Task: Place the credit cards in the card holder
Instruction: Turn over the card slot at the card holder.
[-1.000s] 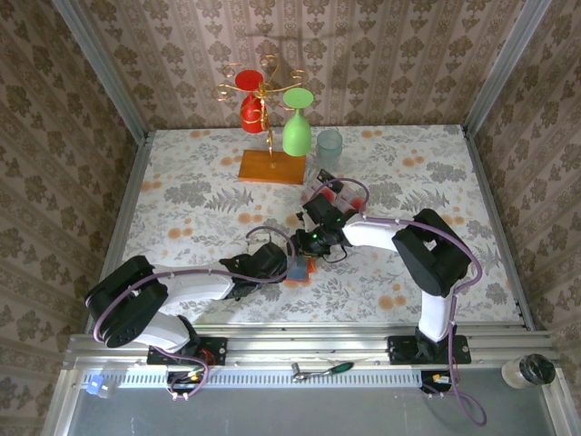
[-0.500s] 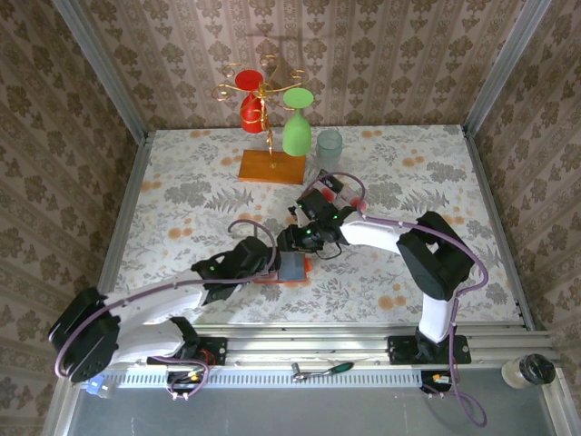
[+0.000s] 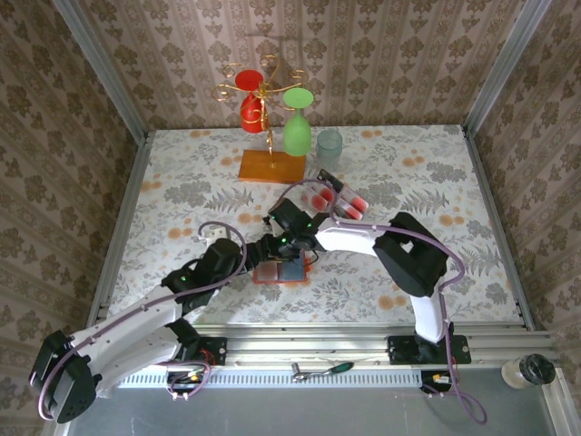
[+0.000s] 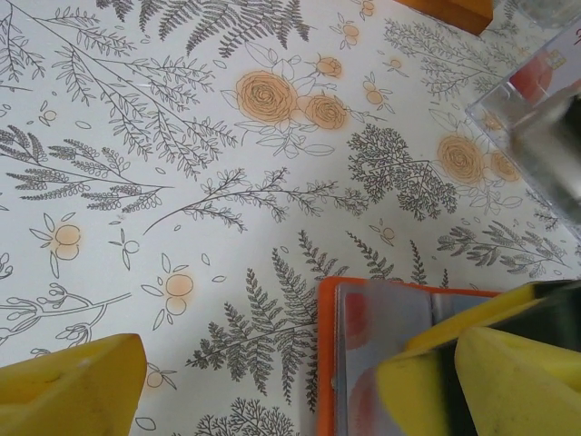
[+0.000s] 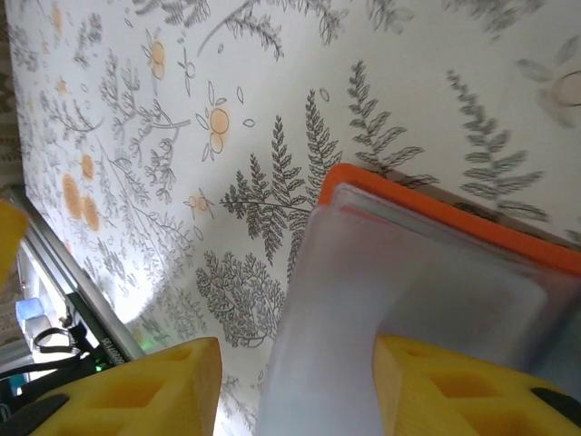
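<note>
- Near the middle of the surface, the top view shows the card holder lying flat, a little left of where it lay a second ago. The credit cards sit well apart behind it, so loading looks still ahead of you.
- Same view: your left arm has drawn back and lifted its gripper. The left gripper is at the holder's left edge, and the right gripper leans in from behind.
- Left wrist: the jaws have spread wide and hold nothing, with one finger over the holder.
- Right wrist: the jaws are partly apart astride the holder's corner, gripping nothing. A card may sit behind its clear window, but it is too blurred to tell.
</note>
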You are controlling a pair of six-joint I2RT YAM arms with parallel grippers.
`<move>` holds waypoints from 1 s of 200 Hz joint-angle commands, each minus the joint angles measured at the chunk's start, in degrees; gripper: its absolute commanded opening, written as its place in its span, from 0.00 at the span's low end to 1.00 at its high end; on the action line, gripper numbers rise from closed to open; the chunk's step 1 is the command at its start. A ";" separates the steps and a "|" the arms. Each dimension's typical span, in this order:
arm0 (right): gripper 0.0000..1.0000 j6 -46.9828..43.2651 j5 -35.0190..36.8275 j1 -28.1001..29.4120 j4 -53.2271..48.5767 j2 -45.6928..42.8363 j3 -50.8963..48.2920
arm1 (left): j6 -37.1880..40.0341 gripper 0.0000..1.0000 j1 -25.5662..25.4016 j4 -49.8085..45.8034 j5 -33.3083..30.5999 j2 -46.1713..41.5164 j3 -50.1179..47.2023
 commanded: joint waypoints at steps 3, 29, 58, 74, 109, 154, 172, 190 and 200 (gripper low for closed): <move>0.49 2.15 0.15 0.75 1.18 3.20 2.02 | -0.11 0.89 0.43 -2.68 0.07 -1.54 -0.19; 0.49 1.98 -1.07 0.80 1.64 3.09 1.87 | -0.24 0.89 0.47 -3.36 0.07 -1.84 -0.17; 0.49 0.69 -1.52 0.25 0.90 -0.67 0.68 | -0.47 0.90 0.51 -3.36 -0.10 -1.85 -0.36; 0.49 0.47 -2.10 -0.37 1.26 -3.20 -0.56 | -0.73 0.90 0.50 -3.03 -0.11 -1.77 -0.45; 0.49 -0.53 -1.15 -2.14 0.62 -9.39 -4.87 | -0.75 0.91 0.56 -2.59 0.32 -0.34 0.11; 0.49 -5.38 5.83 -5.79 -6.12 -17.64 -11.63 | 0.83 0.94 0.54 -1.06 1.30 3.76 2.38; 0.50 -9.72 12.88 -6.45 -12.34 -19.26 -12.41 | 1.55 0.95 0.60 -0.26 1.72 6.32 3.38; 0.52 -13.27 18.16 -6.39 -16.09 -18.85 -12.30 | 1.96 0.95 0.58 0.72 2.00 8.67 4.18; 0.52 -14.66 19.53 -6.37 -17.46 -18.27 -12.07 | 2.04 0.96 0.57 1.32 2.17 10.01 4.53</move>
